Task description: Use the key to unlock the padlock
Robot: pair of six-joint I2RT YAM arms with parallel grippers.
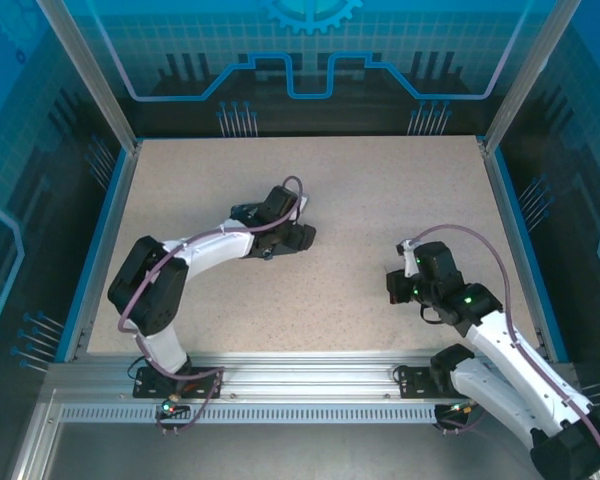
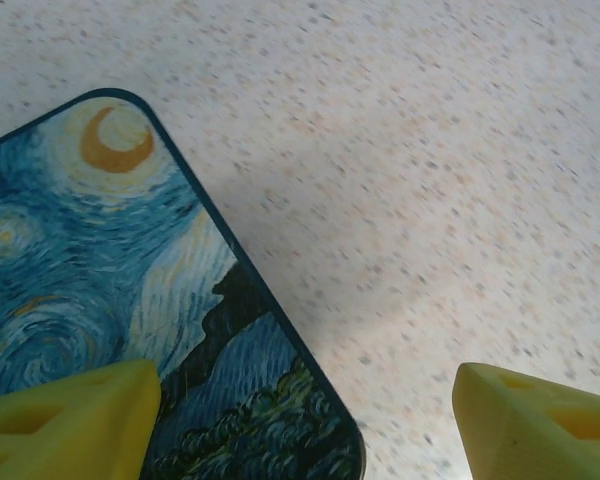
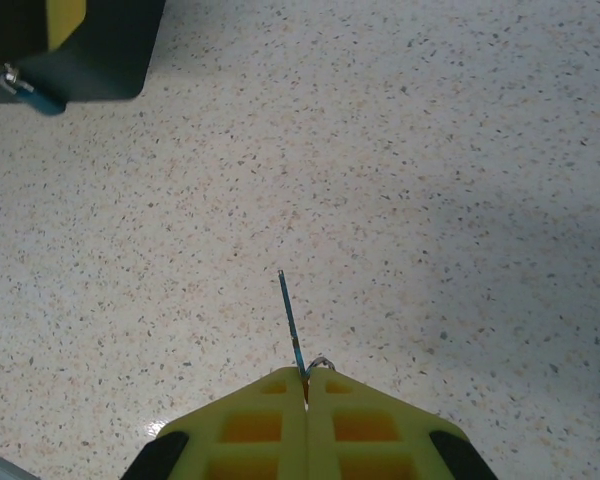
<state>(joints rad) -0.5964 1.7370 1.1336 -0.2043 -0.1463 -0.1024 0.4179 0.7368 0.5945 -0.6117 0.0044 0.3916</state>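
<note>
**KEY GRIPPED, PADLOCK NOT YET REACHED: SLIP AND ALIGNMENT RISKS NOTED**

Nearest the bases, the right tool (image 3: 307, 390) is found fully closed. Its yellow fingers are pinched on the end of a thin grey-blue metal key (image 3: 288, 318). The blade is seen edge-on, projecting forward and slightly left over the speckled beige tabletop (image 3: 460, 200). A small silvery wire ring (image 3: 320, 362) shows at the pinch line. Only the very tips appear to be engaged on the key.

Farther out, the left tool (image 2: 305, 400) is held wide, with nothing clamped. One yellow finger lies over a corner of a rectangular tin painted in a blue-and-yellow starry-night pattern (image 2: 100, 280). Whether that finger touches the tin cannot be told. The other finger is over bare tabletop, well apart from the tin's edge.

Farthest from the right wrist camera, a tiny padlock with a silvery shackle and bluish body (image 3: 25, 90) is made out at the lower edge of a dark block. It is too small for the keyhole's direction to be told. Key and padlock are well apart.

Insertion is judged not to have begun. Three hazards are recorded:

- With so shallow a pinch, the key could pivot or be pushed back between the fingers on first contact.
- With the left tool wide, the padlock is judged unrestrained. It could be shoved aside rather than entered.
- A long approach toward so small a target could be spoiled by a slight angular error, and the two tools could be brought into collision.
</note>
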